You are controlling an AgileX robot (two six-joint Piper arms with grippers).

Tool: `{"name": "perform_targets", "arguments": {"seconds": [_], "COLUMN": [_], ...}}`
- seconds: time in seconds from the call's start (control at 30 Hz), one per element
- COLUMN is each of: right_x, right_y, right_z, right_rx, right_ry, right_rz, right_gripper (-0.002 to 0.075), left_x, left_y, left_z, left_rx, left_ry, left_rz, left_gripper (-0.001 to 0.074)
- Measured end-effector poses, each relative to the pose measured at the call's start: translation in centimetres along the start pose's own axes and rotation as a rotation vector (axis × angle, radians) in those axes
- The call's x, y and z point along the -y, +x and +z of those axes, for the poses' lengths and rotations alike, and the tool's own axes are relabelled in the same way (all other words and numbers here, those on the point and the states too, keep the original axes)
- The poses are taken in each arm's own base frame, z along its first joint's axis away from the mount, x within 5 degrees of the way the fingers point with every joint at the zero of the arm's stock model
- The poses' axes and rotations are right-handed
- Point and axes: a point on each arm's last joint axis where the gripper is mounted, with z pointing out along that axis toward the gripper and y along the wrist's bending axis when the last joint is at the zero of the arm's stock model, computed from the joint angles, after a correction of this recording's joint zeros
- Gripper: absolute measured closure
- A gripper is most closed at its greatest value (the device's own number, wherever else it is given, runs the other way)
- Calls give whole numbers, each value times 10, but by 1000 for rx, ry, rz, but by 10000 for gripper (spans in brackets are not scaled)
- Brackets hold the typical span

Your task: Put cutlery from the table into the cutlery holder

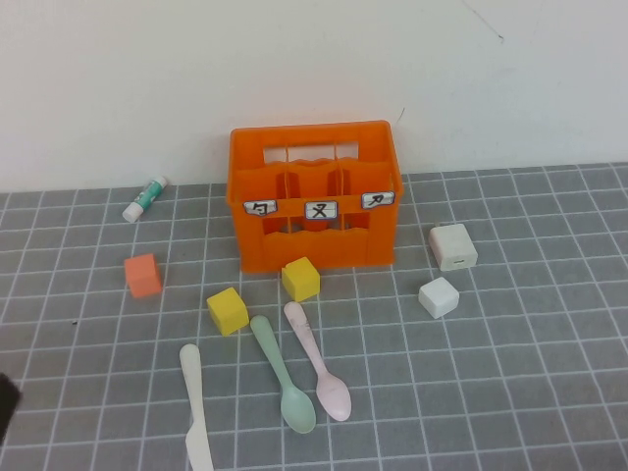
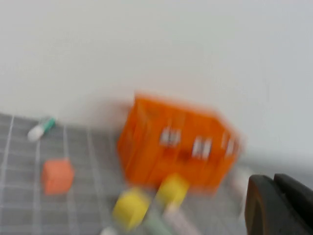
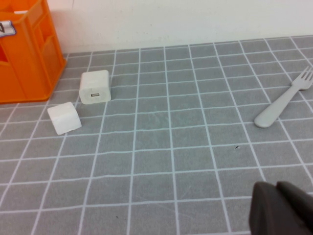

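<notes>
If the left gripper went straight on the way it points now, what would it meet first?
Probably the orange cutlery holder, though depth is hard to judge. Left gripper is shut, low at the wrist view's edge; right gripper is shut too.

Cream-white knife (image 1: 195, 410): tip cut off by the high view's lower edge. Left wrist view is motion-blurred; labels on the cutlery holder (image 2: 178, 144) unreadable. Both grippers lie largely beyond the wrist views' edges.

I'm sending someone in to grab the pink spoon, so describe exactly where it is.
Find the orange crate by the back wall. On the grey table in front of it lie three utensils side by side. The pink spoon is the rightmost, beside the green spoon, bowl pointing away from the crate.
</notes>
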Motion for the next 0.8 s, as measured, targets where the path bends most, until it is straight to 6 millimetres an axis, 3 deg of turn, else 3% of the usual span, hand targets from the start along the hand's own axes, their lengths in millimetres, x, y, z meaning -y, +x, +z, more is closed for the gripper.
{"name": "perform_targets", "arguments": {"seconds": [0.17,0.4,0.63,0.8], "right_x": [0,0,0,0], "right_y": [0,0,0,0], "right_z": [0,0,0,0], "right_rx": [0,0,0,0], "right_ry": [0,0,0,0], "right_rz": [0,0,0,0], "right_gripper": [729,729,729,729], "left_x": [12,-3,-33,-34], "left_y": [-32,-61,-47,-27], "left_z": [15,58,110,139], "left_rx": [-371,-728,-973,-1102], "left_ry": [-65,-198,-257,-235], "left_rz": [294,399,357,404], "left_gripper": [736,736,736,736]}}
